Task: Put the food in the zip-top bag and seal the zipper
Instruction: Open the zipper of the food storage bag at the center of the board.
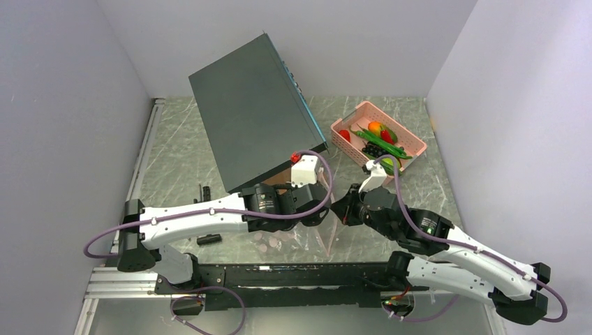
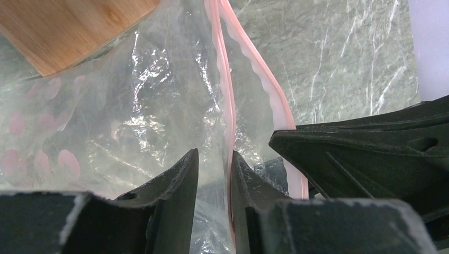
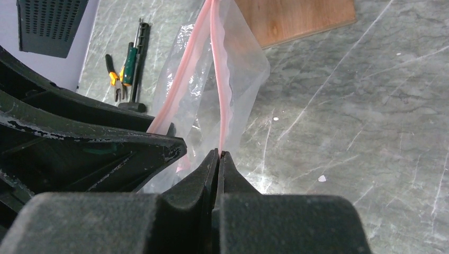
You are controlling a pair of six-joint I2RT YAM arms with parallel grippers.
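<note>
The right fingers [image 3: 201, 177] are squeezed flat together on the zipper [image 3: 219, 106], nipping one pale pink lip right at their tips. The left fingers [image 2: 182, 182] stand narrowly apart with a slit between them. The other lip runs down against the inner face of one finger, and no firm pinch shows there.

The zip-top bag [image 2: 132, 106] lies mid-bench toward 6 o'clock, between the two wrists. Its mouth gapes, the pink lips splitting into a long V. Over at 2 o'clock sits the pink perforated basket [image 1: 412, 139], and that is where the food [image 1: 377, 143] lies:
- long green pods [image 1: 384, 144] across the middle
- an orange-green mango [image 1: 375, 128]
- red pieces [image 1: 387, 136]
- black grapes [image 1: 372, 150]
- a lime-green fruit [image 1: 388, 164] at the near end

The bag itself is clear, glossy, heavily crinkled film, scattered with pale pink round dots. Its closure strip is narrow and faintly wavy. One corner drapes over a wooden board [image 2: 69, 32]. The bench [image 1: 174, 153] is green marbled stone-look, veined white. A dark flat box [image 1: 255, 115] tilts up at 12 o'clock.
</note>
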